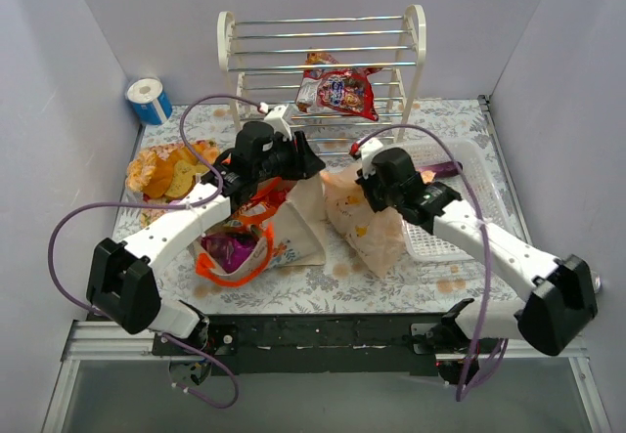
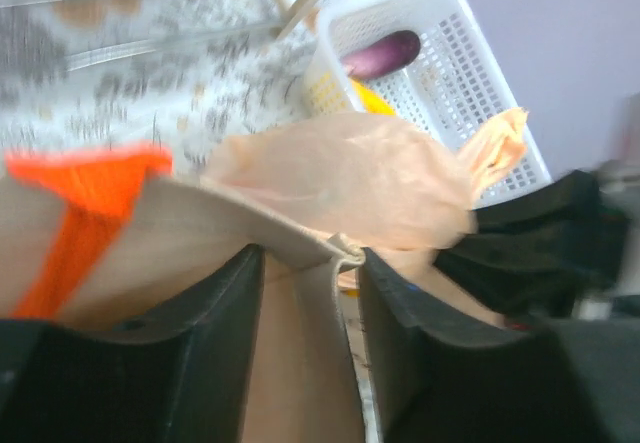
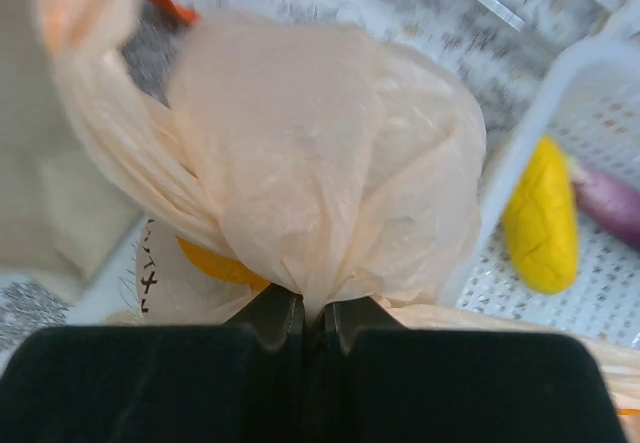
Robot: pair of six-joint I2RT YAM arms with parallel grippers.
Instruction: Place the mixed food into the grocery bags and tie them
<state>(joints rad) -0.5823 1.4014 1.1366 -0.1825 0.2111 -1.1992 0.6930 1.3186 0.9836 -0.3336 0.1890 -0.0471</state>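
Observation:
The beige tote (image 1: 293, 239) with orange handles (image 1: 256, 203) stands open at centre-left, with a purple snack packet (image 1: 230, 249) inside. My left gripper (image 1: 311, 166) is at the tote's far corner. In the left wrist view its jaws (image 2: 305, 253) are apart, with the tote's folded rim (image 2: 345, 251) between them and touching the right finger. The peach plastic bag (image 1: 364, 223) stands beside the tote. My right gripper (image 1: 366, 189) is shut on the bag's gathered top (image 3: 320, 163). Yellow-orange figures are printed on the film. A red snack packet (image 1: 342, 91) lies on the rack.
A white wire rack (image 1: 323, 52) stands at the back. A white lattice basket (image 1: 469, 174) at the right holds the eggplant (image 3: 610, 203) and a yellow item (image 3: 540, 218). A bag of golden pastries (image 1: 166, 171) lies at the left. A blue roll (image 1: 149, 101) stands at the back left.

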